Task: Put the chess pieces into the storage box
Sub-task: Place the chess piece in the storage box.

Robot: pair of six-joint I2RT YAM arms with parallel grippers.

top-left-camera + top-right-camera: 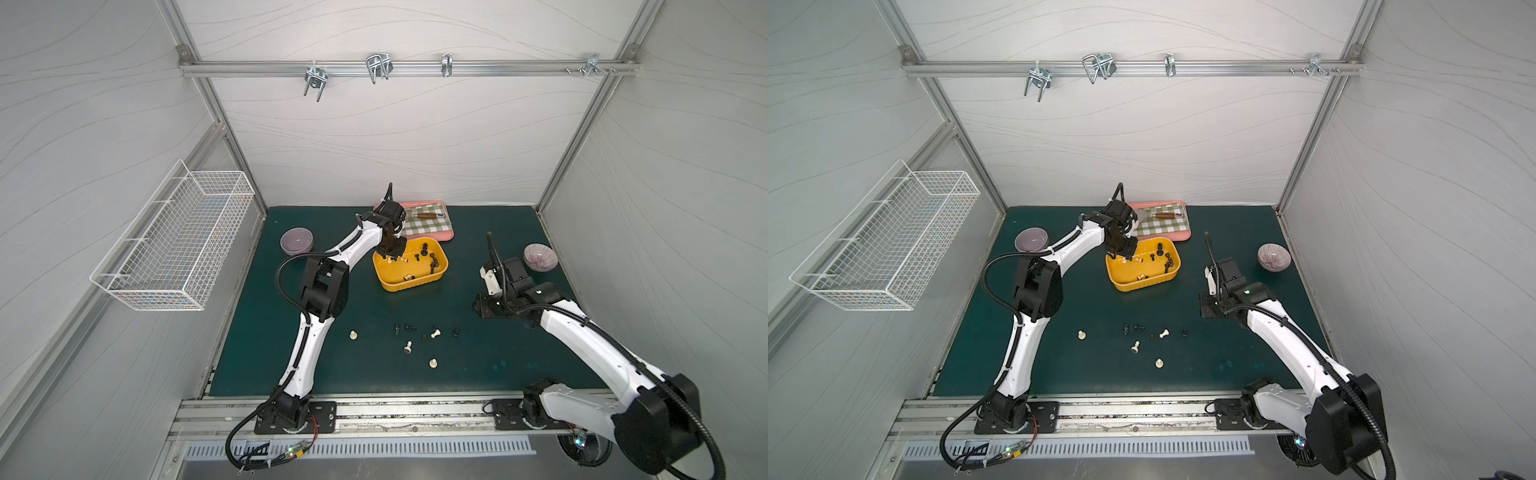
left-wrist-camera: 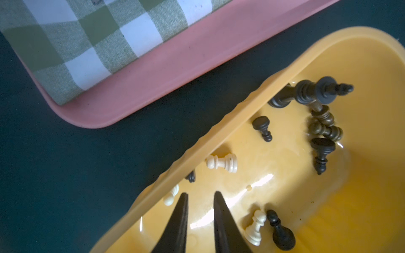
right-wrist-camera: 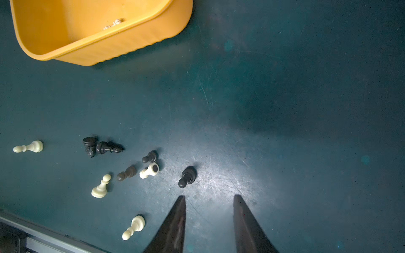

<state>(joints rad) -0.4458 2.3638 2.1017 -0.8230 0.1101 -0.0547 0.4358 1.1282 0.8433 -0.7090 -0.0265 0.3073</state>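
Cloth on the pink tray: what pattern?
Cloth is green-and-white checked; clearest in left wrist view.

Both top views are bright and evenly lit, their edges bowed by the wide lens. Glare streaks the storage box [image 2: 372, 197] floor just ahead of the blurred left gripper [image 2: 201, 193]. Ahead of the right gripper [image 3: 209, 196] the scratched mat [image 3: 306, 65] shines, and farther out a shadow dims it.

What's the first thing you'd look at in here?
The bright yellow box in the middle of the dark green table jumps out. Little black and white chess pieces lie inside it, and the left hand hangs open just over it. Next you'd spot the loose pieces scattered nearer the front of the table, with the right hand open close by.
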